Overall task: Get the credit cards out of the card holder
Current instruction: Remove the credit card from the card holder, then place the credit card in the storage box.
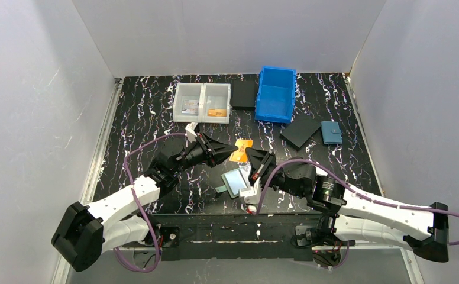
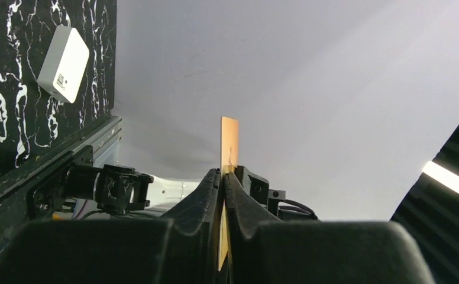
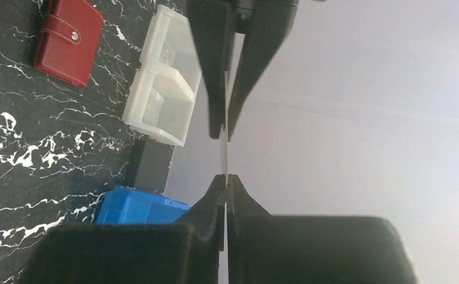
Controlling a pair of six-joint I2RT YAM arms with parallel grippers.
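Black worktop [image 1: 144,118] with white veins. Along its far edge sit a clear two-compartment box [image 1: 202,102], a black pad [image 1: 243,94] and a blue bin [image 1: 275,93]. Towards the right edge, a second black pad [image 1: 300,131] lies just beside a teal wallet [image 1: 332,132]. Near the front edge lies the open card holder [image 1: 234,182].

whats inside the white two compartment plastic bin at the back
The white two-compartment plastic bin holds a flat orange card in its right compartment and a pale flat item in the left. Anything beneath them is hidden.

Card [image 1: 239,156] between left hand [image 1: 233,148] and right hand [image 1: 250,155] above the worktop [image 1: 144,130], card holder [image 1: 235,182] just nearer on it, divided tray [image 1: 202,102] left of bin [image 1: 276,93] at the back, wallet [image 1: 331,132] far right.
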